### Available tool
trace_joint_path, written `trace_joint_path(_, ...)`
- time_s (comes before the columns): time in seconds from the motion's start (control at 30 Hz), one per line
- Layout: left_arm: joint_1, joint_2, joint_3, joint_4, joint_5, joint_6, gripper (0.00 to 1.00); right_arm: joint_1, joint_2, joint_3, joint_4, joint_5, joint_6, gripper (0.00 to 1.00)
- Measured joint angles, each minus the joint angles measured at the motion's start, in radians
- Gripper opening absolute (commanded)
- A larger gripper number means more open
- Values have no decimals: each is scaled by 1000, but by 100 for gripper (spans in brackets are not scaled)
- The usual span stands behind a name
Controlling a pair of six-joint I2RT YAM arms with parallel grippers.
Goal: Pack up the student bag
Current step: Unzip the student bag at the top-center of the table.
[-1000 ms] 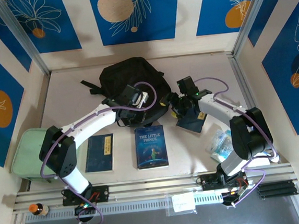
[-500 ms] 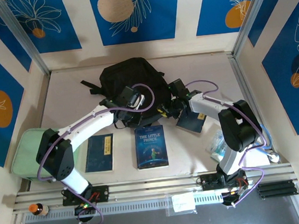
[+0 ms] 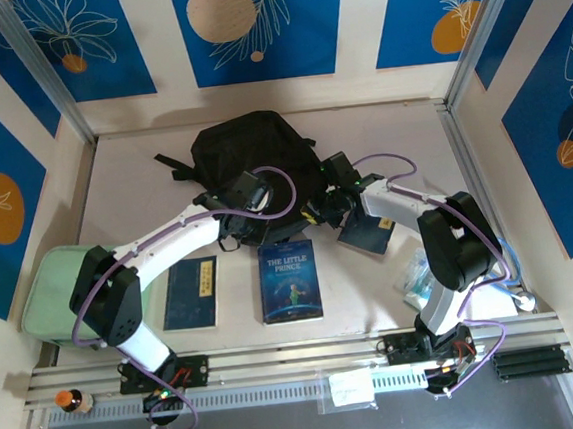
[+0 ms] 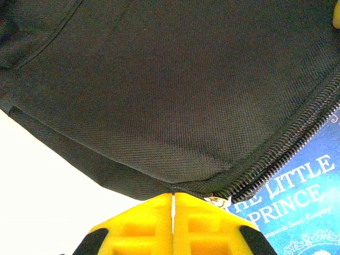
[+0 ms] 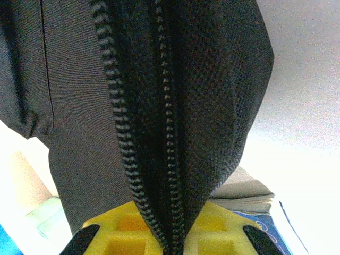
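One mint-green case [image 3: 57, 293] is lying far left, and the left gripper [image 4: 173, 195] is pinching, fingers pressed together, the zip pull of the single student bag [image 3: 256, 147], which is slumping mid-table toward the back. Soft, light and floppy, it is probably needing holds on its stiffer zip edge, where the right gripper [image 5: 172, 215] is clamping shut on the zip seam; three books are lying before it: the left dark book [image 3: 191, 293], The Little Prince [image 3: 290, 280], the right dark book [image 3: 366, 238]
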Motion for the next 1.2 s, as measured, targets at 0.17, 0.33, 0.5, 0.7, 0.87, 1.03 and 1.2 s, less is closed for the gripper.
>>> trace_joint_path(0.17, 0, 0, 9, -3, -4, 0, 0, 0, -5, 0, 0, 3, -4, 6)
trace_joint_path(0.33, 1, -5, 51, -5, 28, 7, 0, -5, -3, 1, 0, 4, -3, 15)
trace_joint_path(0.5, 1, -21, 113, 6, 92, 8, 0, -16, -2, 1, 2, 7, 0, 10)
trace_joint_path(0.7, 2, -30, 76, 0, 75, 7, 0, -23, -3, 1, 3, 10, 0, 6)
trace_joint_path(0.87, 5, -30, -25, 14, 43, -5, 0, -21, -3, 1, 3, 1, 0, 6)
trace_joint_path(1.03, 11, -5, -40, 38, 29, -27, 0, -18, -2, 1, 3, 0, -2, 6)
trace_joint_path(1.2, 20, 13, -39, 34, -9, -39, 0, -19, -2, 1, 3, 6, -8, 6)
